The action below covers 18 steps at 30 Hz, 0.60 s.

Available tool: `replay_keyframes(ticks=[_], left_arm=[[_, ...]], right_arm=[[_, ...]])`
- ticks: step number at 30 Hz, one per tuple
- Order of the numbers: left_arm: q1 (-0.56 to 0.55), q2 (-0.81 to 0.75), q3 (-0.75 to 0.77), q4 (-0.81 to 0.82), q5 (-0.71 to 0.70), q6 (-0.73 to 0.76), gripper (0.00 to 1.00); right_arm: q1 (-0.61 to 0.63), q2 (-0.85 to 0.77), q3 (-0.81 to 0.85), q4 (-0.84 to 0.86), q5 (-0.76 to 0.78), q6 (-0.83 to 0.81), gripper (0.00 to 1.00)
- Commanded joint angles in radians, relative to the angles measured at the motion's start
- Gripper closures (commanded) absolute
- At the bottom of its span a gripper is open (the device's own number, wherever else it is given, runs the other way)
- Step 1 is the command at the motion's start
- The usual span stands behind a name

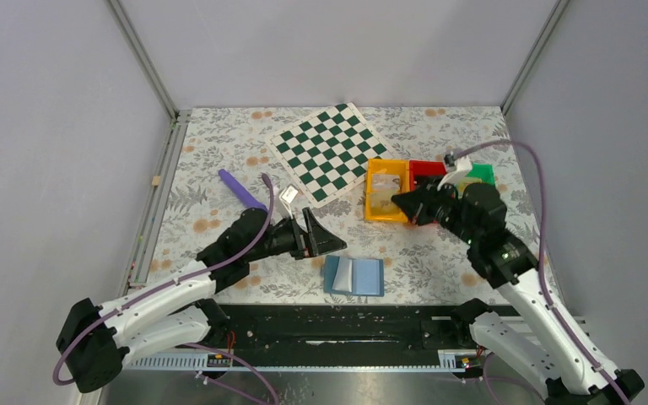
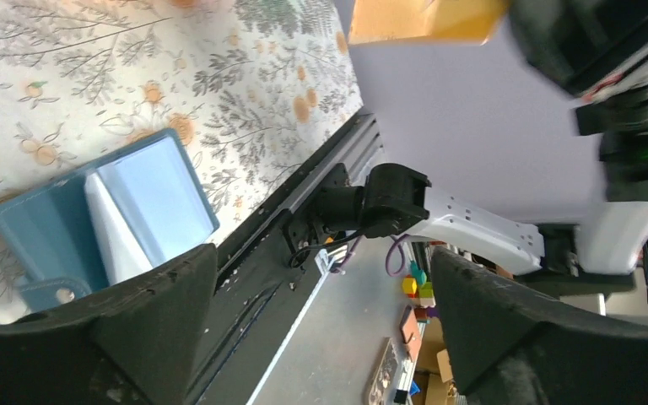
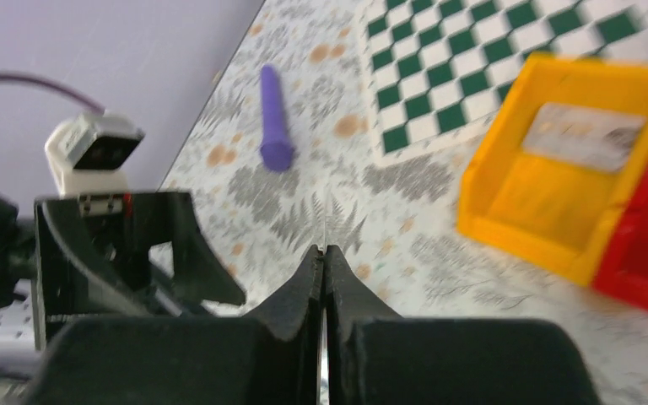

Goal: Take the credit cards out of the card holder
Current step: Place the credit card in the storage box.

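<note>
1. Top external view is showing the table (image 1: 439, 253), covered in a floral cloth, carrying everything else
2. A green-and-white chequered board (image 1: 329, 152) is lying tilted at the far middle of the cloth
3. A yellow bin (image 1: 370, 192) is sitting just right of the board, touching a red bin (image 1: 426, 167), with a green bin (image 1: 483, 173) beyond that; a pale flat item is lying in the yellow one, too blurred to name
4. The card holder (image 1: 354, 276) is lying open and flat near the front edge, between the two arms, its pale inner panel facing up (image 2: 148, 198)
5. The left gripper (image 1: 327, 236) is hovering just up and left of the card holder, its jaws standing wide apart and touching nothing (image 2: 321, 287)
6. The right gripper (image 1: 398, 202) is hanging over the yellow bin's near corner; its fingers are pressing together (image 3: 324, 253), with a thin pale line showing edge-on at the seam, and I cannot tell what it is
7. A purple stick (image 1: 240, 187) is lying left of the board, well apart from the card holder
</note>
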Motion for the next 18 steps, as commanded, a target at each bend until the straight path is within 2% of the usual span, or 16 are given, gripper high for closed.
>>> replay_keyframes(ticks=[1, 4, 5, 9, 12, 15, 18], left_arm=[[0.002, -0.052, 0.146, -0.256, -0.11, 0.137, 0.01], [0.003, -0.06, 0.227, -0.427, -0.171, 0.226, 0.01], [0.003, -0.061, 0.257, -0.475, -0.189, 0.255, 0.01], [0.003, -0.053, 0.352, -0.636, -0.25, 0.369, 0.01], [0.003, -0.051, 0.374, -0.7, -0.315, 0.427, 0.01], [0.002, -0.058, 0.365, -0.74, -0.406, 0.463, 0.01], [0.002, -0.073, 0.368, -0.785, -0.504, 0.465, 0.01]], right_arm=[[-0.098, 0.098, 0.26, -0.265, 0.018, -0.279, 1.0], [-0.198, 0.168, 0.347, -0.337, 0.018, -0.365, 1.0], [-0.271, 0.195, 0.371, -0.356, -0.015, -0.383, 1.0], [-0.539, 0.327, 0.467, -0.425, -0.232, -0.425, 1.0], [-0.678, 0.431, 0.527, -0.455, -0.35, -0.445, 1.0], [-0.741, 0.52, 0.582, -0.511, -0.341, -0.511, 1.0], [-0.778, 0.604, 0.617, -0.559, -0.249, -0.595, 1.0]])
